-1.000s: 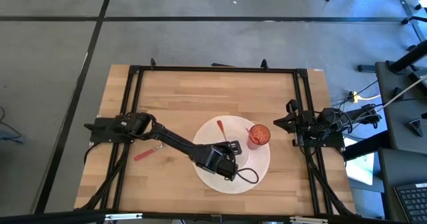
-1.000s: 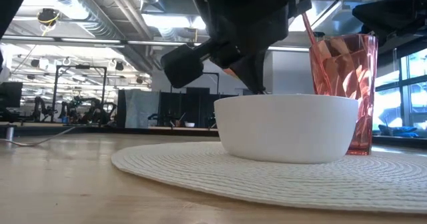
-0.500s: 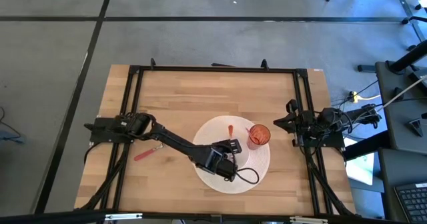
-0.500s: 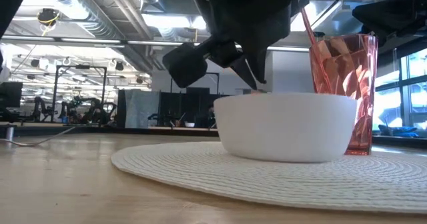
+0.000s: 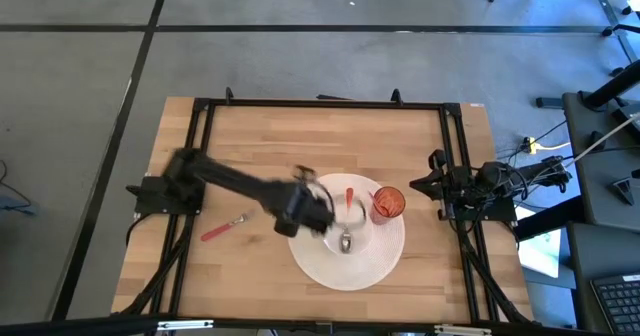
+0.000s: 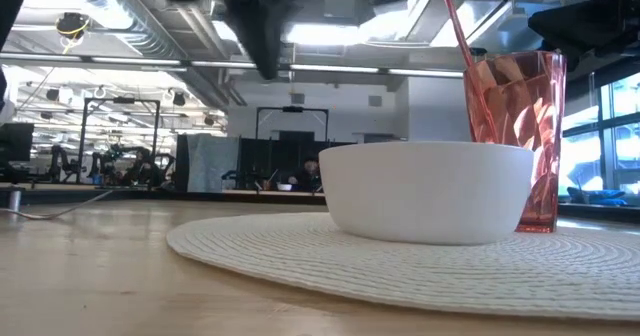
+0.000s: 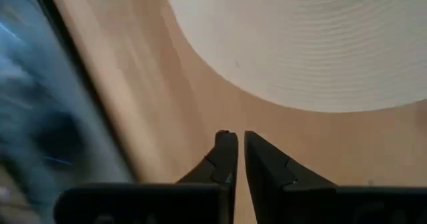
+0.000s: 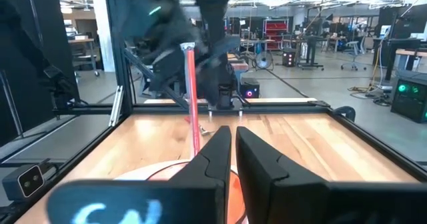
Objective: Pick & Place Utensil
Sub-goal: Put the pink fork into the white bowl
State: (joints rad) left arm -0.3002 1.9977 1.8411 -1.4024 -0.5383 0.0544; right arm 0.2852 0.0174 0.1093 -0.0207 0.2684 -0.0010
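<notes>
Left gripper (image 5: 312, 208) is hanging over the table (image 5: 260, 136) at the left edge of the round woven mat (image 5: 375, 266). It's blurred in the high view, but the left wrist view is showing its fingers (image 7: 227, 159) together with only a slit between them and nothing pinched. Right gripper (image 5: 432, 183) is parked at the right side of the table, fingers (image 8: 215, 154) near-closed and empty.

Utensils:
- Metal spoon (image 5: 346, 238) is sitting in the white bowl (image 5: 352, 216) on the mat, apparently bowl-end down. Looks already placed.
- Red straw (image 5: 350, 195) is standing in the pink glass (image 5: 389, 203) just beside the bowl, top leaning out over the rim. Lower end is hidden.
- Red-handled fork (image 5: 222, 226) is lying flat on bare wood, well left of the mat, near the left arm's base. Judging it the next pick.

Handling guess on the fork: light, stiff, thin, lying flush on the wood, so there's little height to bite. The metal tine end is probably slick. The red handle looks thicker and likely grippier, so I'd close across the handle near mid-length to keep it from swinging. Fingers need to straddle it square and come right down to the wood. Not fragile. Main risk is it skidding or pivoting out as the claw is closing.
</notes>
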